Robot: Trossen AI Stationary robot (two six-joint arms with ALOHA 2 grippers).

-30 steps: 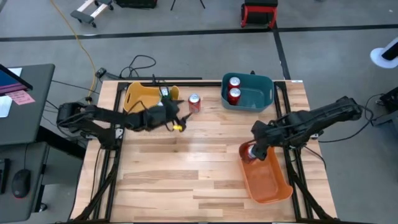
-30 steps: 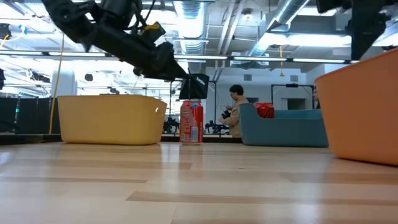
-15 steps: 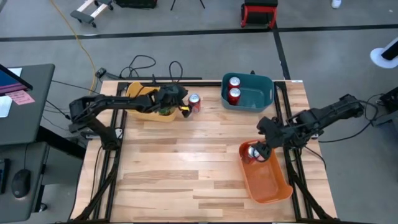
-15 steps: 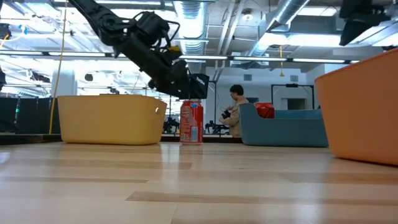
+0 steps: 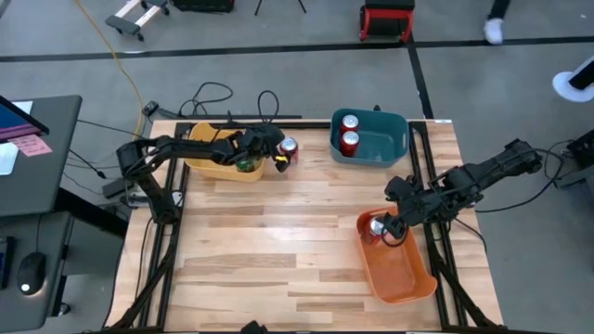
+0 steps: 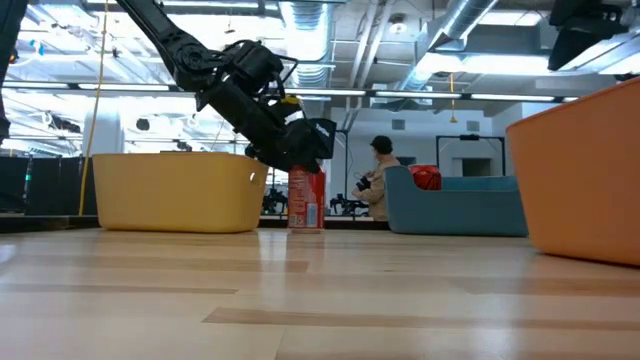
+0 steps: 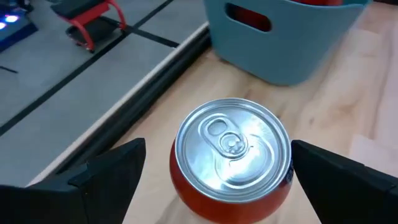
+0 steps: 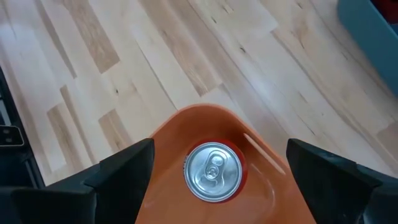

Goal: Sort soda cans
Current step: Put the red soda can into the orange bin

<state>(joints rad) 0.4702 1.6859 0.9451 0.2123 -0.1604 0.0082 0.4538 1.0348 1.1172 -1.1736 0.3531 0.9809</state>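
Note:
A red soda can (image 7: 231,149) stands upright on the table between the yellow bin (image 5: 210,148) and the teal bin (image 5: 380,139). My left gripper (image 7: 217,152) reaches over the yellow bin, slanting down. It is open, with one finger on either side of the can's top and apart from it (image 6: 307,200). Two red cans (image 5: 349,132) stand in the teal bin. Another red can (image 8: 214,171) stands in the far end of the orange bin (image 5: 399,269). My right gripper (image 8: 214,155) hangs open above that can, clear of it.
Something green (image 5: 245,165) lies in the yellow bin under my left arm. The middle and near part of the wooden table (image 5: 278,250) is bare. In the low view a person (image 6: 380,175) shows in the room beyond the table.
My left gripper has swung from over the table toward the far edge, across the yellow bin, and has sunk a little. Its fingers now stand on either side of the red can. The can has stayed where it was.

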